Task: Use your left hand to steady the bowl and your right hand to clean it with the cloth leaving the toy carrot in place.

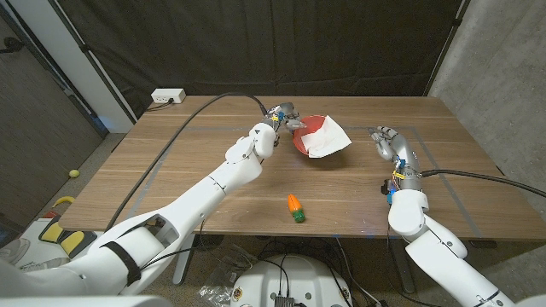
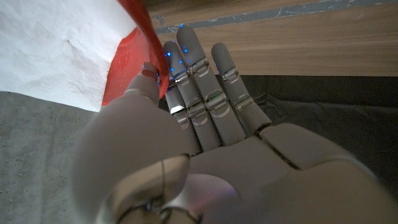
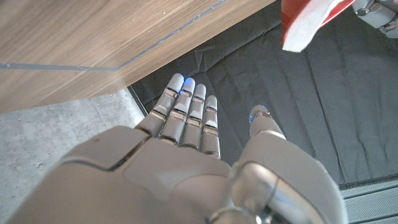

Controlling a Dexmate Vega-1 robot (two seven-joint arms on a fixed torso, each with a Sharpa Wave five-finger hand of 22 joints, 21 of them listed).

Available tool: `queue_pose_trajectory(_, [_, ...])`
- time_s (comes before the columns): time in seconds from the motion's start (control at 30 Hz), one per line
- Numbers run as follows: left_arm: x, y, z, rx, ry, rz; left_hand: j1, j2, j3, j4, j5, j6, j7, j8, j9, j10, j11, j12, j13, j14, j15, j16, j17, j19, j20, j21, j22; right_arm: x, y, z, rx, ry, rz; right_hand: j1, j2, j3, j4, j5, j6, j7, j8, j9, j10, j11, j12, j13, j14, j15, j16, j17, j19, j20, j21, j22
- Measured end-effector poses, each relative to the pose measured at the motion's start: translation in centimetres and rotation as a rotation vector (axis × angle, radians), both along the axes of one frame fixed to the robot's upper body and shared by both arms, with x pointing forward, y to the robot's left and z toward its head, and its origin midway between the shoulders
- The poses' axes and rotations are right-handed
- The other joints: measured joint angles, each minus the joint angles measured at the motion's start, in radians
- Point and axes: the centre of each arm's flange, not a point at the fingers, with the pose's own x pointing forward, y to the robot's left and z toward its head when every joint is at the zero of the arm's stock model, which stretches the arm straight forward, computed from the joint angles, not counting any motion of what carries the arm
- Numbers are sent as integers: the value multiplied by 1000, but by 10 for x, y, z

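A red bowl (image 1: 304, 140) is held up over the table's far middle, with a white cloth (image 1: 329, 136) draped in it and over its right rim. My left hand (image 1: 281, 115) is at the bowl's far left rim. In the left wrist view the red rim (image 2: 132, 46) runs between the thumb and the fingers (image 2: 199, 87), so my left hand (image 2: 186, 143) pinches it; the cloth (image 2: 56, 50) lies beyond. My right hand (image 1: 388, 141) stands apart to the right of the bowl, fingers (image 3: 186, 109) straight, holding nothing. The toy carrot (image 1: 295, 207), orange with a green end, lies near the front edge.
A white power box (image 1: 167, 96) sits at the table's back left corner, and a black cable (image 1: 200, 111) arcs over the left side. A dark curtain hangs behind the wooden table (image 1: 188, 162). A yellow ball (image 1: 74, 173) lies on the floor at left.
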Motion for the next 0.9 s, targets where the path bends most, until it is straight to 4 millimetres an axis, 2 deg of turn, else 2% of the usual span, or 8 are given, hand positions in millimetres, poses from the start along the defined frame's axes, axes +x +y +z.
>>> queue_pose_trajectory(0.03, [0,1,0,-6,-1,-3,0,0,0,0,0,0,0,0,1,0,0,1,1,0,0,0,1,0,0,0,0,-1,3,1,1,-1,-2,-5,-5,-1,1,0,9,1,2,0,10,1,3,0,11,0,4,3,5,2,4,0])
queue_pose_trajectory(0.1, [0,4,-1,-30,-7,-13,0,0,0,0,0,0,0,0,7,0,0,4,6,0,0,0,4,0,0,7,0,-2,4,1,-3,5,-25,-24,-24,-15,14,0,37,4,10,0,36,4,8,0,38,0,8,7,15,13,12,4])
queue_pose_trajectory(0.23, [-1,8,-2,-67,-15,-23,0,0,1,1,0,0,0,6,10,0,0,4,14,0,0,0,10,0,0,15,0,-4,8,2,-9,19,-58,-63,-63,-51,31,0,88,6,17,0,88,12,21,5,93,2,20,14,41,31,35,13])
queue_pose_trajectory(0.33, [-1,9,-1,-89,-24,-30,0,0,1,1,0,0,0,6,17,0,0,4,19,0,0,0,10,0,0,15,0,-5,14,4,-16,30,-78,-81,-81,-70,36,0,109,6,19,0,107,15,23,5,118,2,26,18,48,38,38,17])
queue_pose_trajectory(0.7, [0,11,-4,-153,-36,-52,0,0,11,3,-4,-2,2,11,29,0,0,12,37,0,0,0,24,-9,2,37,-3,-3,34,11,-53,104,-100,-110,-110,-95,39,4,129,4,19,0,131,17,22,7,137,-1,30,27,51,42,46,19])
queue_pose_trajectory(0.9, [2,7,-6,-174,-34,-55,0,0,13,1,-2,-2,2,11,32,-2,1,12,46,0,0,0,29,-12,-2,45,-3,-3,49,17,-83,124,-80,-110,-110,-98,43,15,172,1,25,2,180,19,35,9,201,-14,62,39,64,47,63,23])
